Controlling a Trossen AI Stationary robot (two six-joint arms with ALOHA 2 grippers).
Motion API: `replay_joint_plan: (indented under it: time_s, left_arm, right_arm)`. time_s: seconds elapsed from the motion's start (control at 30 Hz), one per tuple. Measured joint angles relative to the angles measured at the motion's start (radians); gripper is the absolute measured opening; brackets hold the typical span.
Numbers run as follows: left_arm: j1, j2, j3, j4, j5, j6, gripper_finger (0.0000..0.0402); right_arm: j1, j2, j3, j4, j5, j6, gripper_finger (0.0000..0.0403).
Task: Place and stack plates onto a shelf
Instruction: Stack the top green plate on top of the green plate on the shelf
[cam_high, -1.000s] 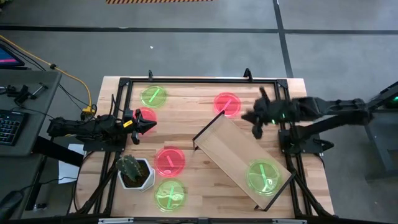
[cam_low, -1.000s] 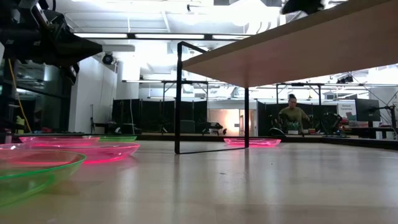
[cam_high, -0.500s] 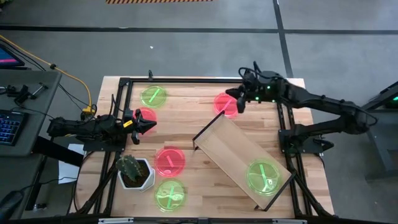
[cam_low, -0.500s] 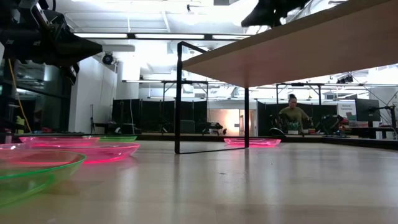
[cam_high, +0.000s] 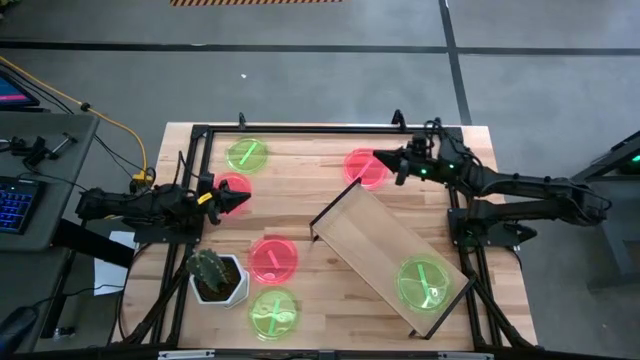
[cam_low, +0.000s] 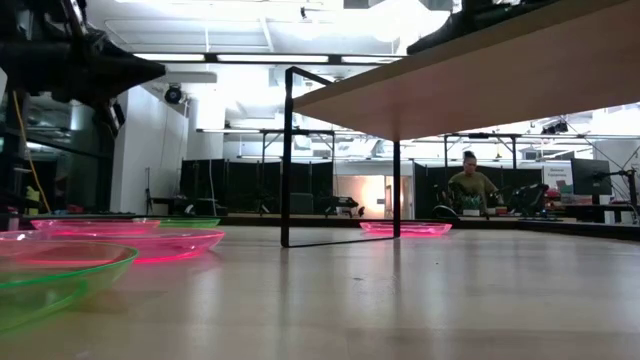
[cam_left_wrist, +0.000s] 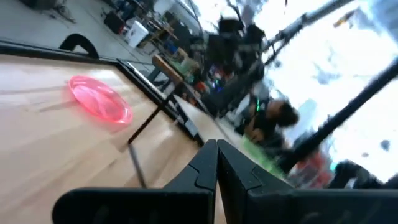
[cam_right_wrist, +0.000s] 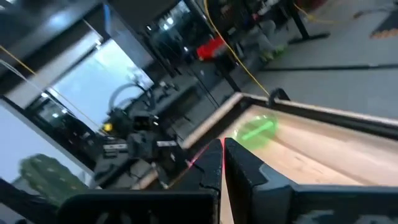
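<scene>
Six small plates show in the high view. On the table lie a green plate (cam_high: 247, 155), a pink one (cam_high: 231, 186), a pink one (cam_high: 272, 258), a green one (cam_high: 272, 312) and a pink one (cam_high: 364, 168) near the far edge. One green plate (cam_high: 424, 283) lies on the light-wood shelf (cam_high: 375, 240), which stands aslant on the table. My left gripper (cam_high: 243, 203) is shut and empty beside the left pink plate, raised above the table (cam_low: 155, 70). My right gripper (cam_high: 379, 158) is shut and empty, above the far pink plate's right rim.
A white pot with a cactus (cam_high: 214, 274) stands at the near left, beside the near pink and green plates. Dark frame rails (cam_high: 300, 130) run along the table's edges. Bare wood lies between the shelf and the left plates. A person (cam_low: 470, 185) sits far off in the room.
My right gripper has gone from beside the shelf's far end toward the table's far left, and now stands over the far pink plate's right rim. Its arm has stretched out at the same height. The plates and the shelf have stayed in place.
</scene>
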Motion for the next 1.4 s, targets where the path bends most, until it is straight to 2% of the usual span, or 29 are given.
replay_joint_plan:
  time_s: [0.13, 0.23, 0.37, 0.5, 0.6, 0.7, 0.83, 1.03, 1.2, 1.3, 1.4]
  left_arm:
    - [0.001, 0.0, 0.0, 0.09, -0.118, -0.036, 0.0001]
    - [0.001, -0.001, 0.0, 0.157, -0.151, -0.058, 0.0001]
    - [0.001, 0.0, 0.0, 0.161, -0.166, -0.025, 0.0001]
    - [0.005, 0.006, 0.0, 0.16, -0.285, -0.035, 0.0001]
    - [0.04, 0.059, 0.022, 0.111, -0.263, -0.077, 0.0002]
    - [0.107, 0.165, 0.092, 0.07, -0.256, -0.11, 0.0014]
    - [0.236, 0.331, 0.23, -0.045, -0.165, -0.087, 0.0046]
    - [0.479, 0.655, 0.435, -0.255, 0.148, -0.03, 0.0097]
    - [0.631, 0.914, 0.544, -0.308, 0.314, 0.076, 0.0135]
    - [0.669, 1.035, 0.594, -0.364, 0.348, 0.152, 0.0154]
    - [0.675, 1.131, 0.632, -0.407, 0.331, 0.223, 0.0166]
  right_arm:
    - [-0.008, -0.042, -0.001, -0.001, 0.0, -0.018, 0.0]
    - [-0.011, -0.069, -0.001, -0.001, 0.0, -0.014, 0.0]
    - [-0.011, -0.086, -0.001, -0.003, -0.001, -0.018, 0.0]
    - [-0.012, -0.088, -0.001, -0.004, -0.001, -0.024, 0.0]
    - [-0.012, -0.088, -0.001, -0.006, -0.002, -0.009, 0.0]
    - [-0.013, -0.088, -0.001, -0.017, -0.002, -0.009, 0.0]
    - [-0.014, -0.088, -0.001, -0.024, 0.011, -0.012, 0.0]
    - [-0.014, -0.088, -0.001, -0.063, 0.016, -0.013, 0.0]
    - [-0.014, -0.088, -0.001, -0.081, 0.016, -0.009, 0.0]
    - [-0.014, -0.088, -0.001, -0.084, 0.016, -0.009, 0.0]
    - [-0.014, -0.088, -0.001, -0.095, 0.016, -0.009, 0.0]
